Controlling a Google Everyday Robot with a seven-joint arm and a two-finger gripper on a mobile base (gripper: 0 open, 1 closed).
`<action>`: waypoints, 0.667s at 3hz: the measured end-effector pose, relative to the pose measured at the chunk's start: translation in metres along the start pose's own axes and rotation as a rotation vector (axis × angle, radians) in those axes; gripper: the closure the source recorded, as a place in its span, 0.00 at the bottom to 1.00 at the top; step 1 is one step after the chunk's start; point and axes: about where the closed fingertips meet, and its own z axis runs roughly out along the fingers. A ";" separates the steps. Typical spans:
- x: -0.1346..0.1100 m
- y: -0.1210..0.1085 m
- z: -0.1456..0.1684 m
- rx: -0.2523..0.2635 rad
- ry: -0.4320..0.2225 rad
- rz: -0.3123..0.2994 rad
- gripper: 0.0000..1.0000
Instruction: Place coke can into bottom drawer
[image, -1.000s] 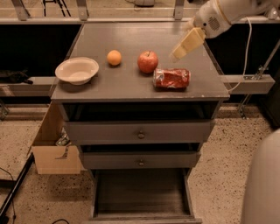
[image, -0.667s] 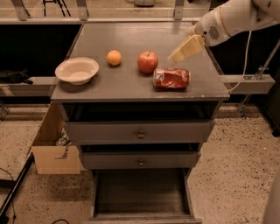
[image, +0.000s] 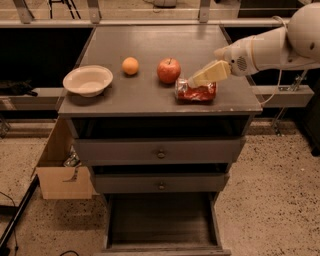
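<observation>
The coke can (image: 197, 93) lies on its side at the right front of the cabinet top (image: 150, 50); it is red, shiny and crumpled. My gripper (image: 196, 81) comes in from the right on a white arm, and its cream fingertips are right over the can's left end. The bottom drawer (image: 161, 220) stands pulled out near the floor, with a dark wood-grain floor and thin grey walls, and nothing shows in it.
A red apple (image: 169, 70) sits just left of the can, an orange (image: 130, 65) farther left, and a white bowl (image: 88, 80) at the left edge. Two drawer fronts with knobs (image: 161, 153) are above the open drawer. A cardboard box (image: 62, 172) stands on the floor left.
My gripper has come almost straight down toward the can's left end. The can and the fruit have not moved.
</observation>
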 end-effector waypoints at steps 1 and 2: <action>0.010 -0.004 0.013 0.013 -0.007 0.013 0.00; 0.000 -0.012 0.028 0.025 -0.002 -0.042 0.00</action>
